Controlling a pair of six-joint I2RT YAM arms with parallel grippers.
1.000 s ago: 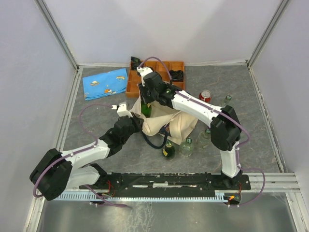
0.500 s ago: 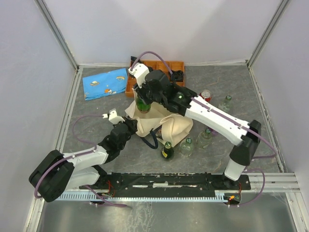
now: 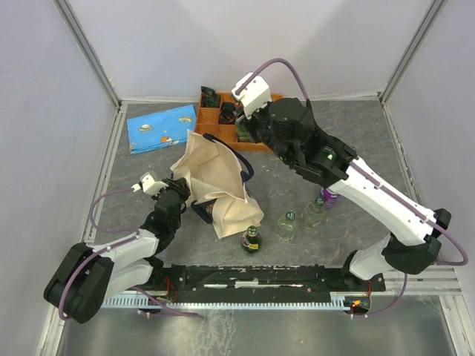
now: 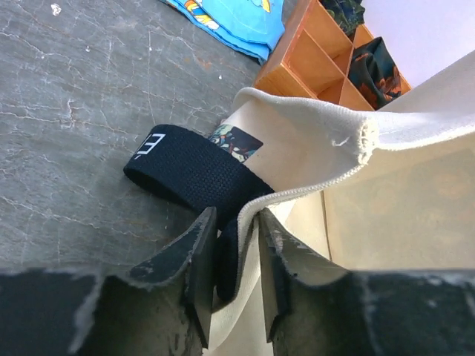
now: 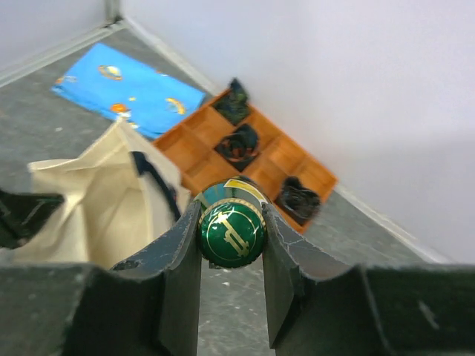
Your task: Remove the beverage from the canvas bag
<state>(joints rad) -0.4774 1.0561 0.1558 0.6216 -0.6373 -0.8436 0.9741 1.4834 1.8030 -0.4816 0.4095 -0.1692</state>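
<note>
The cream canvas bag lies slumped on the grey table with its mouth open and a navy strap hanging out. My left gripper is opening around the bag's rim and strap at its left side; the wrist view shows cloth between the jaws. My right gripper is shut on the neck of a green bottle with a green-and-gold cap. It holds the bottle nearly on its side in the air, clear of the bag, near the orange tray. In the top view my right gripper hides most of the bottle.
An orange compartment tray with dark items sits at the back, with a blue patterned pouch to its left. A green bottle, two clear glass bottles and a purple can stand near the front right.
My right gripper has lifted the green bottle out of the bag and carried it up and back toward the tray. The bag has slumped left, and my left gripper has drawn back with its rim.
</note>
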